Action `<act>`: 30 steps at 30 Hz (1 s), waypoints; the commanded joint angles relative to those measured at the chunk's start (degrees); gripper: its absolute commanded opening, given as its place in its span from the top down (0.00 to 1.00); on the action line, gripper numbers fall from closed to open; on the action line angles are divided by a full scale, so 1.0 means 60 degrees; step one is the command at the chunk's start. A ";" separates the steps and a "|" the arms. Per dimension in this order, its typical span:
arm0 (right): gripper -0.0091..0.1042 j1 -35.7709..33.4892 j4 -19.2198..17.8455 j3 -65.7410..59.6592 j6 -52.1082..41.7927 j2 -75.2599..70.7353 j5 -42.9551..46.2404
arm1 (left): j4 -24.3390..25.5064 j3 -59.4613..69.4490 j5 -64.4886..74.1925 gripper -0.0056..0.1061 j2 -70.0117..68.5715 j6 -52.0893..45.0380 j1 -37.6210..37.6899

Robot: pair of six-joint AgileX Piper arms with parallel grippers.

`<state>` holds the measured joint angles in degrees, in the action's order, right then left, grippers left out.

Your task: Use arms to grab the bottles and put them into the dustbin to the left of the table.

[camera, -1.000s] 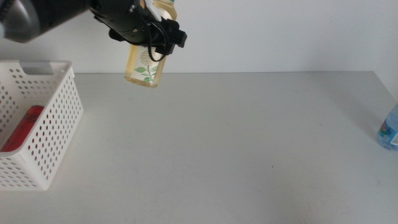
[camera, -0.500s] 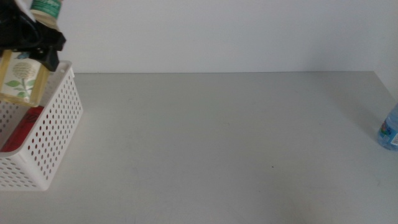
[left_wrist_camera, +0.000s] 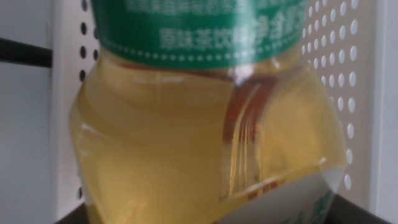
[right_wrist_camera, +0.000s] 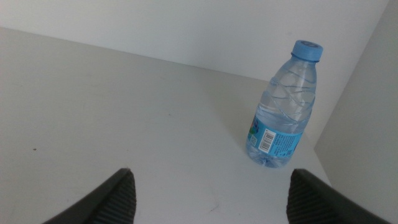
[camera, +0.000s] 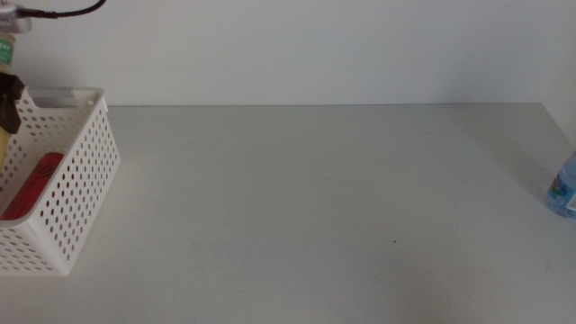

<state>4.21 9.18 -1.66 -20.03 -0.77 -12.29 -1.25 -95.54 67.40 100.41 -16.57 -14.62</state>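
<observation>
Item 1: left gripper (camera: 9, 99), black, seen only as a dark sliver at the left edge of the middle view, over the far-left part of the dustbin. Its jaws were closed on the yellow tea bottle with a green band and a white label (left_wrist_camera: 208, 124); the left wrist view was filled by that bottle, with dark jaw edges barely showing at the frame's lower corners.

Item 2: yellow tea bottle, held in the left claw, above the bin's interior; perforated white bin wall visible just behind it in the left wrist view. In the middle view only a strip of yellow and green showed beside the claw.

Item 3: white rectangular perforated plastic dustbin (camera: 85, 171), directly below and beside the left claw, standing at the left end of the plain light grey matte table (camera: 315, 207).

Item 4: slim red soda can (camera: 31, 184), lying inside the bin, below the left claw.

Item 5: right gripper (right_wrist_camera: 211, 193), two dark jaws spread wide apart and holding nothing, hovering low over the table.

Item 6: clear blue water bottle with a blue cap (right_wrist_camera: 283, 106), upright on the table, ahead of the right claw and apart from it, well away from the left claw; at the right edge in the middle view
</observation>
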 commanded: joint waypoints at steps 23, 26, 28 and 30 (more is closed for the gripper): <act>0.37 0.0049 -0.0022 0.0094 -0.0092 -0.0207 0.0679 | -0.0847 -0.0373 -0.0306 0.11 0.1261 -0.0486 0.0045; 0.37 0.0049 -0.0022 0.0094 -0.0092 -0.0207 0.0679 | -0.1172 -0.0373 -0.0298 0.11 0.1173 -0.0146 0.0035; 0.37 0.0049 -0.0022 0.0094 -0.0092 -0.0207 0.0679 | -0.1311 -0.0373 -0.0175 0.11 0.1017 0.0077 0.0047; 0.37 0.0049 -0.0022 0.0094 -0.0092 -0.0207 0.0679 | -0.1367 -0.0373 -0.0046 0.11 0.0767 0.0122 0.0047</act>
<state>4.21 9.18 -1.66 -20.03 -0.77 -12.29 -7.68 -95.90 66.94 109.63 -16.99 -14.32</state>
